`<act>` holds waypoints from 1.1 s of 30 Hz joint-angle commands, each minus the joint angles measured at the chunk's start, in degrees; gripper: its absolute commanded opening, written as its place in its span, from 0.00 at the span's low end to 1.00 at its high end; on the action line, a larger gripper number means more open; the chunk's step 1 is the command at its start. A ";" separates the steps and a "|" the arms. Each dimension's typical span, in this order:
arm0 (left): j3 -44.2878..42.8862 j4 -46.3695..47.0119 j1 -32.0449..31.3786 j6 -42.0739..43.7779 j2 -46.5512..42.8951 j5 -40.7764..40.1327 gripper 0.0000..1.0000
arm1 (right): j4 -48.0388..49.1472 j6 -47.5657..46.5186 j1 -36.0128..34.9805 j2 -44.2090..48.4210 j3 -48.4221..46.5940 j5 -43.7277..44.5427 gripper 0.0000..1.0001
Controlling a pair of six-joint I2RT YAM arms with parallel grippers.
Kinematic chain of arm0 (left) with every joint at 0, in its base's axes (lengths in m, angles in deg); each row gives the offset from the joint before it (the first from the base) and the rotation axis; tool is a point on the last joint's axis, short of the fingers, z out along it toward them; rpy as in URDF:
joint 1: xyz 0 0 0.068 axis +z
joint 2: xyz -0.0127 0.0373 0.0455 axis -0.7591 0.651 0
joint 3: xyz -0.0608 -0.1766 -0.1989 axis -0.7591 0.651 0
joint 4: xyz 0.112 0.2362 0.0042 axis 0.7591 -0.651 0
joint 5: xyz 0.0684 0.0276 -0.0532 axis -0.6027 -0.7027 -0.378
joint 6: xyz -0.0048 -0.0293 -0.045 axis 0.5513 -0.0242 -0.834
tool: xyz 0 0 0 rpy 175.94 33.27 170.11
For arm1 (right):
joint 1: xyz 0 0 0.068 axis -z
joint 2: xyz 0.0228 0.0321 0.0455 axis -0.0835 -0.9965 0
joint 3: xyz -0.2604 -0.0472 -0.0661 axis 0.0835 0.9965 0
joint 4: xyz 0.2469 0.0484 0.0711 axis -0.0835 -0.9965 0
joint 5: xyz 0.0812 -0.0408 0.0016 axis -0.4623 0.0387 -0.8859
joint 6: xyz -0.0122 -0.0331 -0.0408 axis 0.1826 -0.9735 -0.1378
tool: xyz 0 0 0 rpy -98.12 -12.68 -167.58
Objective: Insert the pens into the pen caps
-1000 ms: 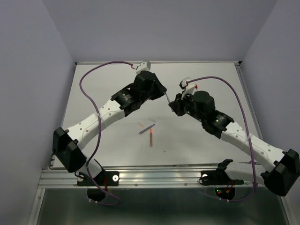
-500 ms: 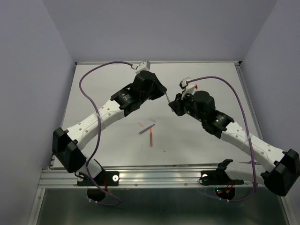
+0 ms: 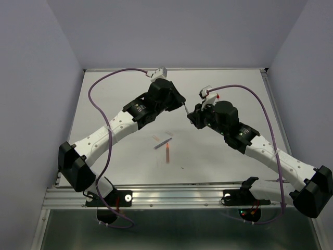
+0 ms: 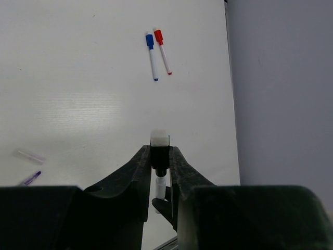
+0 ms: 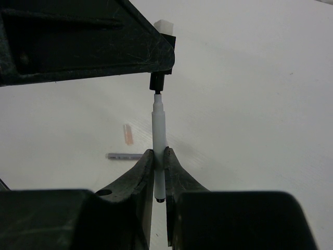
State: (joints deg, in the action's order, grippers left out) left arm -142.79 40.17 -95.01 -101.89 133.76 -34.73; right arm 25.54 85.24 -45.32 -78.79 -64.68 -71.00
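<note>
My left gripper (image 4: 159,152) is shut on a black pen cap (image 4: 159,156) with a white end, held above the table. My right gripper (image 5: 158,154) is shut on a white-barrelled pen (image 5: 158,127), which points at that cap (image 5: 157,81). The pen's narrow tip is at the cap's mouth, in line with it. In the top view the two grippers meet over the table's middle back, the left one (image 3: 181,104) close to the right one (image 3: 191,116). A grey pen (image 3: 163,142), an orange pen (image 3: 167,153) and a pale pink cap (image 3: 156,138) lie loose on the table.
Two capped white pens, one with a blue cap (image 4: 151,56) and one with a red cap (image 4: 162,44), lie side by side near the table's right wall. The grey pen (image 5: 124,155) and the pink cap (image 5: 127,134) lie below the grippers. Purple cables loop over both arms.
</note>
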 commanded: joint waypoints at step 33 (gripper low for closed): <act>5.51 10.94 -0.08 11.70 -1.47 14.79 0.00 | 28.95 -6.61 0.19 1.72 -0.55 13.93 0.01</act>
State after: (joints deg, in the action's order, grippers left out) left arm -139.53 53.88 -94.20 -92.36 133.35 -27.56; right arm 34.44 82.26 -45.39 -77.85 -63.58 -63.04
